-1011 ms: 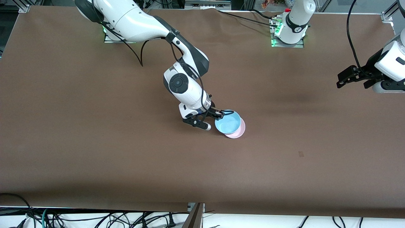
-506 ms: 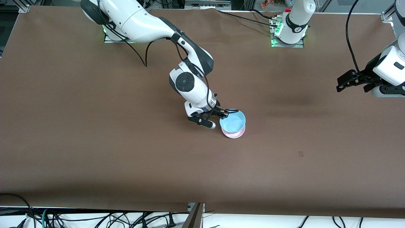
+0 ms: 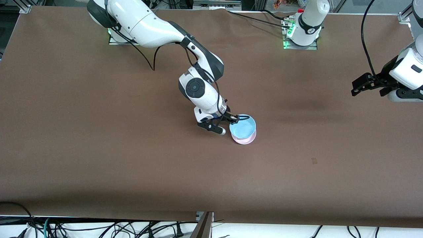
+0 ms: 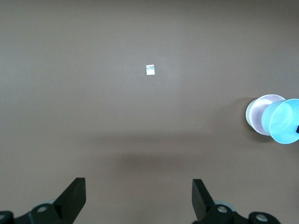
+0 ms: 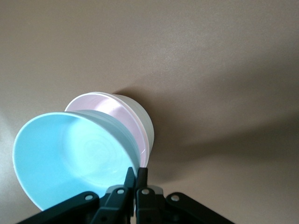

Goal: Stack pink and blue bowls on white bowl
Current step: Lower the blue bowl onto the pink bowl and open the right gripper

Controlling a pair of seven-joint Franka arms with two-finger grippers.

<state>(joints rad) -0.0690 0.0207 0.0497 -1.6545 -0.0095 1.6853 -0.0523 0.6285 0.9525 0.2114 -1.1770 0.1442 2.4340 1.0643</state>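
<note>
Right gripper (image 3: pixel 233 118): fingers pinched tight on the rim of the light blue smooth plastic bowl (image 3: pixel 243 127).
Blue bowl: tilted, over the pale pink plastic bowl (image 3: pixel 246 140), mid-counter (image 3: pixel 99 138).
White bowl (image 5: pixel 144 122): beneath the pink bowl.
Left gripper (image 3: pixel 368 84): waits, fingers spread wide, empty, over its end of the counter.

Light blue round bowl (image 3: pixel 243 128) looks like smooth plastic with a soft sheen. Pale pink round bowl (image 3: pixel 246 140) under it has the same smooth plastic look. Brown worktop (image 3: pixel 99 148) covering is matt, cloth- or paper-like. White arm shells (image 3: pixel 198 91) are glossy plastic.
</note>
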